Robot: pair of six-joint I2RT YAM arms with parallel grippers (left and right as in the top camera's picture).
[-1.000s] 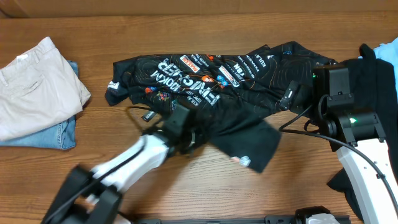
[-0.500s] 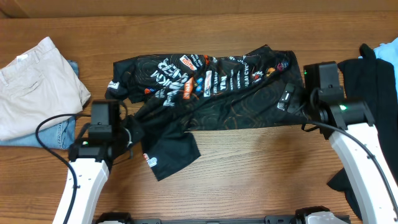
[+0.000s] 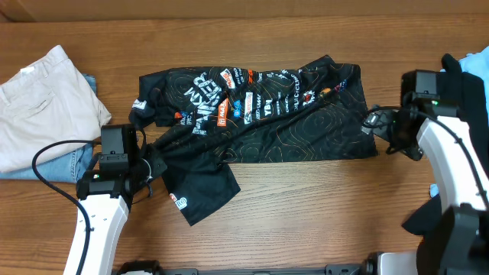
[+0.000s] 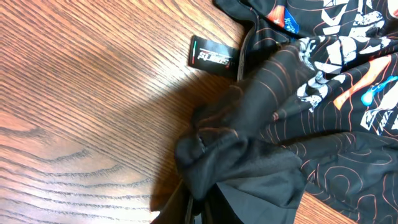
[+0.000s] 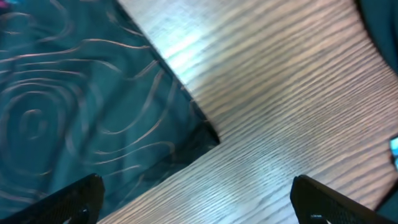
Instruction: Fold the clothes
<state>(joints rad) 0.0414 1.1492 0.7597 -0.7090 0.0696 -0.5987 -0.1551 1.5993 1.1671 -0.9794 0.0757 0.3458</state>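
Surface: wooden surface, seen from above, with clothing on the middle and at both ends.
Jersey: black jersey with orange-red contour lines lies across the middle of the surface, long side running left to right. It is mostly flat, and the white lettering and coloured logos face up along its far half.
Jersey, lower left: one flap hangs out from the main body toward the near edge, lying flat on the wood.
Tag: a small black tag with pale print lies on the wood at the jersey's edge, in the left wrist view.
Left tool: left tool sits at the jersey's left edge, pressed together on a bunched fold of the fabric. The wrist view shows the cloth gathered into its fingers at the bottom of the frame.
Right tool: right tool is at the jersey's right edge with fingers spread wide and nothing held. The jersey's corner and bare wood show between them. Contact with the cloth cannot be told.
Left end: beige trousers lie folded on top of blue jeans, apart from the jersey.
Right end: plain black garments are piled by the right arm.
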